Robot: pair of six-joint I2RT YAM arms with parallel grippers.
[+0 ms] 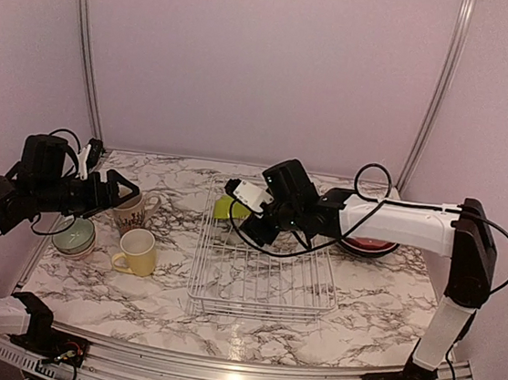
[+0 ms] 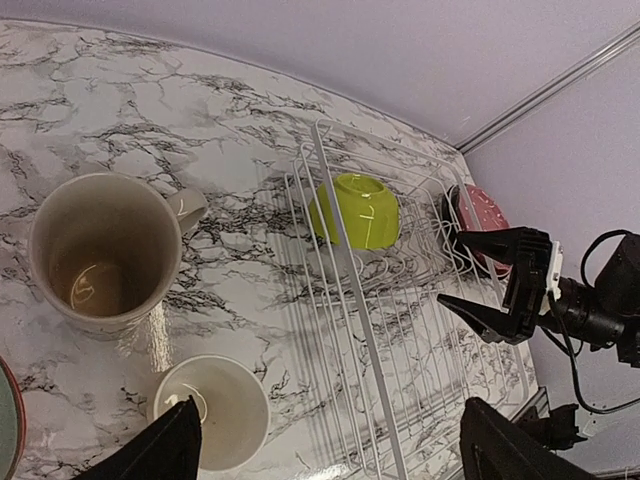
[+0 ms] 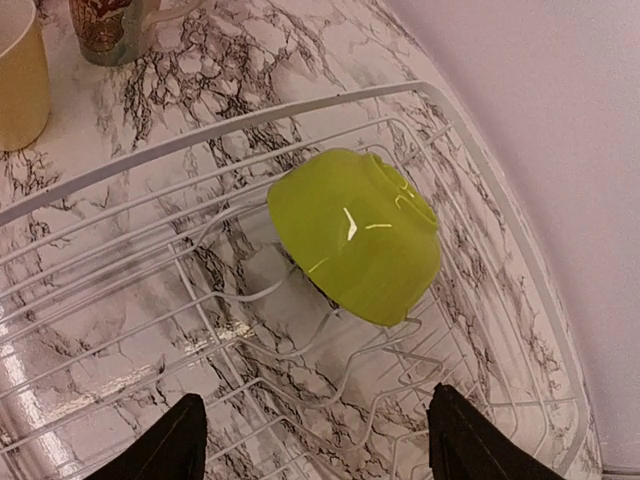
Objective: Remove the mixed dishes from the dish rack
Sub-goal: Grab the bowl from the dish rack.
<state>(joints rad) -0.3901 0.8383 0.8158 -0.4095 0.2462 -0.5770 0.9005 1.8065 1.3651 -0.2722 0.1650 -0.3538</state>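
Clearly, the dish rack [image 1: 258,312] sat in the middle of the marbled surface [image 1: 378,305], and it served as the reference for everything else. Inside it, at its far left corner, lay one lime bowl [image 3: 355,235]. The bowl was tipped over against the wire prongs so that its foot ring showed. No other dish could be seen within the rack's wires.

The right end effector [image 3: 315,395] hung over the rack's far half, aimed at the lime bowl. Its fingers were spread wide with nothing between them, and they stood apart from the bowl without touching it.

The left end effector [image 1: 129,196] hovered to the left of the rack, outside its wires. Its fingers were also spread wide and held nothing.

Below the left end effector, just left of the rack, a cream patterned mug [image 1: 132,213] stood upright. A yellow mug [image 1: 139,252] stood upright too, a little nearer the arm bases and close beside the rack's left wall. Farther left of the rack than both mugs sat a pale-green bowl [image 1: 74,236], upright on the surface.

Red dishes [image 1: 367,244] rested on the surface to the right of the rack, near its far right corner. The right arm partly hid them, so how many were stacked there could not be told.
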